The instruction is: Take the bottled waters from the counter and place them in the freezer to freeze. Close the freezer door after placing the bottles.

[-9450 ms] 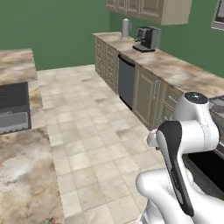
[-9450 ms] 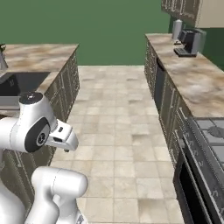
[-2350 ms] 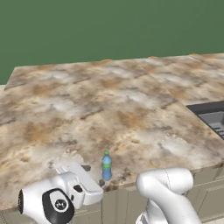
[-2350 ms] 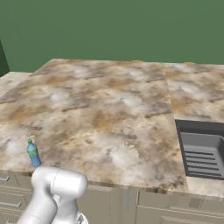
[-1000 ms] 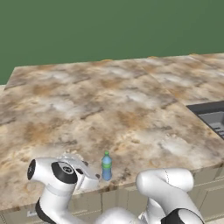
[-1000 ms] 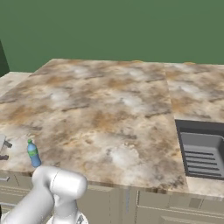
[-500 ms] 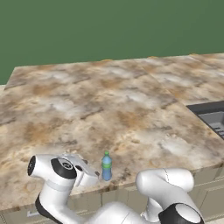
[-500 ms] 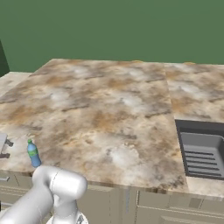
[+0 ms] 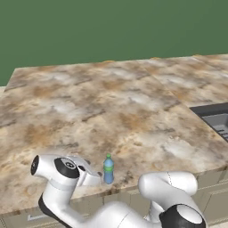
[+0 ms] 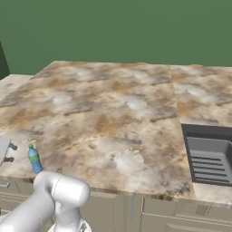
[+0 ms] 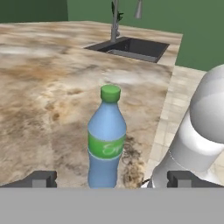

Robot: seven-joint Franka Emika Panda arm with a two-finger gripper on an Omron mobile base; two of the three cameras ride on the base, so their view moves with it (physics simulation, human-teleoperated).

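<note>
The green-capped bottle (image 11: 106, 140) stands upright near the counter's (image 9: 116, 107) front edge, well left of the sink (image 10: 209, 154), just ahead of the gripper's (image 11: 111, 178) wide-spread fingers (image 11: 41, 178), where a glancing nudge might topple it floorward.

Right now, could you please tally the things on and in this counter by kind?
Blue-tinted bottles with a green cap: 1
Sinks set in the counter: 1
Faucets by the sink: 1
Total: 3
</note>
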